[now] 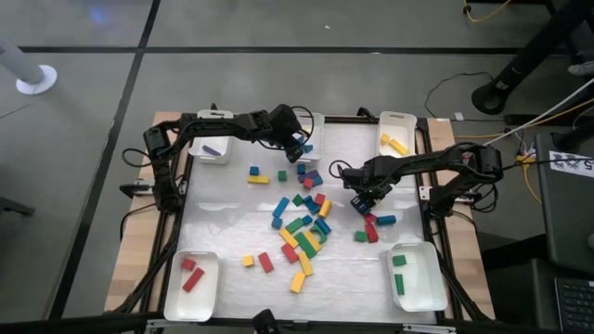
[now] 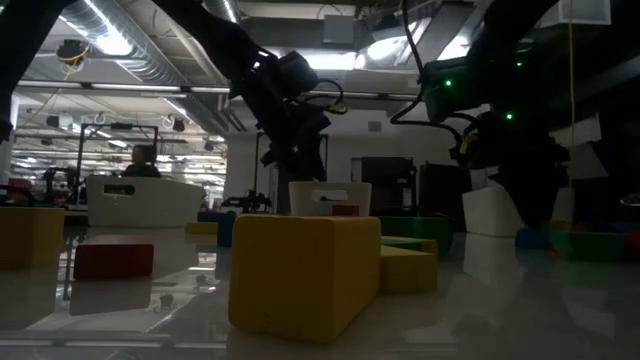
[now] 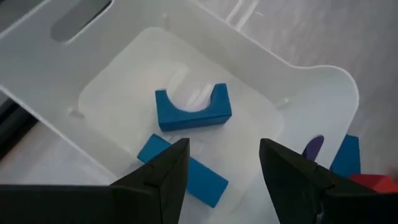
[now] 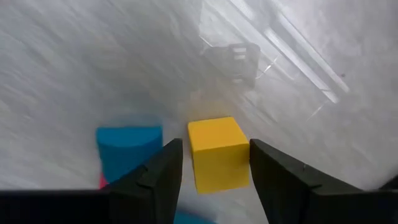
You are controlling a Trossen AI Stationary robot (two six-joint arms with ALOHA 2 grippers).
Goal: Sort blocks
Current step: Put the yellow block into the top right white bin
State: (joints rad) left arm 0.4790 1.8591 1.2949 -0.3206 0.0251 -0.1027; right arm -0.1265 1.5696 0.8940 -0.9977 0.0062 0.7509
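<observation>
Many small red, blue, green and yellow blocks (image 1: 304, 232) lie loose on the middle of the table. My left gripper (image 1: 299, 141) hangs open and empty above the far middle white tray (image 3: 311, 81). In that tray lie a blue arch block (image 3: 193, 111) and a blue bar (image 3: 189, 173). My right gripper (image 1: 362, 199) is low over the table's right half and open. Its fingers stand on either side of a yellow cube (image 4: 216, 152), with a narrow gap showing on each side. A blue half-round block (image 4: 127, 150) lies beside the cube. In the high view the gripper hides the cube.
Four more white trays stand at the corners: far left (image 1: 210, 148) with a purple block, far right (image 1: 397, 133) with yellow, near left (image 1: 192, 283) with red, near right (image 1: 415, 276) with green. Red and blue blocks (image 1: 373, 225) lie just near of my right gripper.
</observation>
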